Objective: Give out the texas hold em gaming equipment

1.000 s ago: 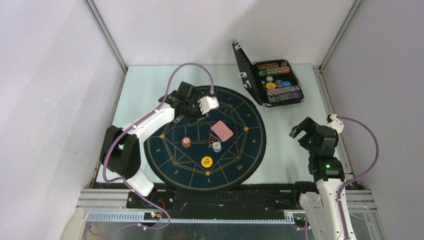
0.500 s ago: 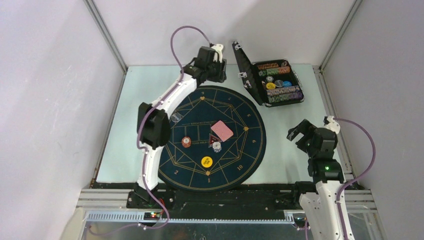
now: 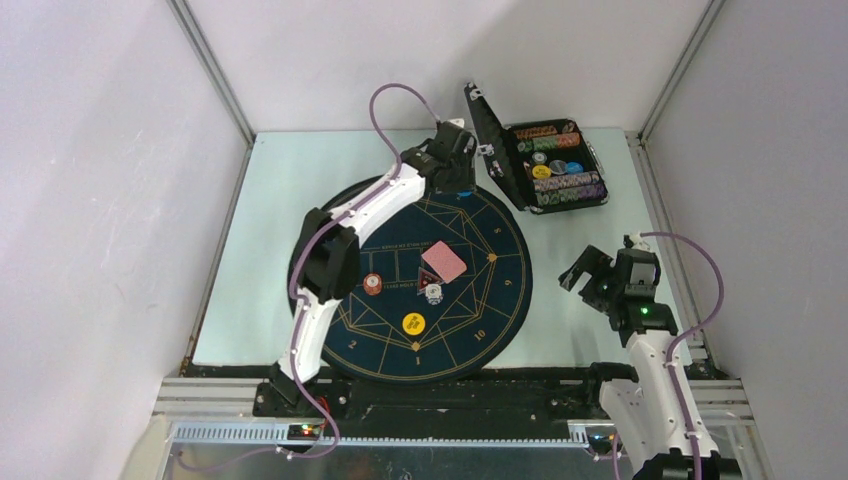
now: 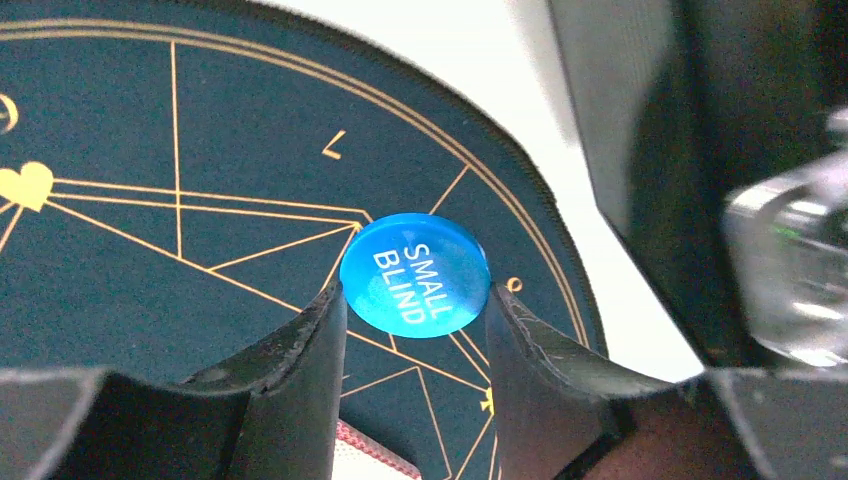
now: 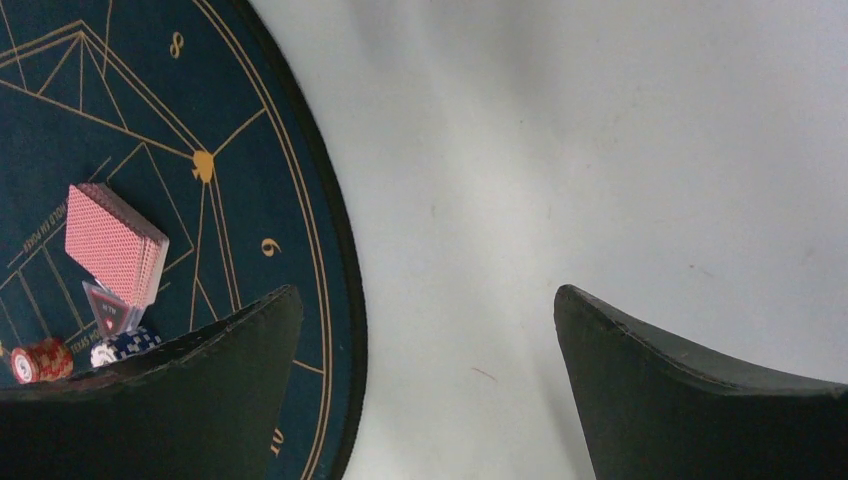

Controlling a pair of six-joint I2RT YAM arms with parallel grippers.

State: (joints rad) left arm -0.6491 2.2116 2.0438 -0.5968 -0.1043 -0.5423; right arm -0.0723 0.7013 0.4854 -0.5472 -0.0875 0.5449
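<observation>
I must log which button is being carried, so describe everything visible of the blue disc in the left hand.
The blue disc is a round, glossy plastic button printed SMALL BLIND in white capitals, its face toward the wrist camera. The left hand is closed on it, one black finger against each side of its rim. It is over the far part of the dark-blue mat, near the open black case. Whether it touches the mat cannot be told.
</observation>
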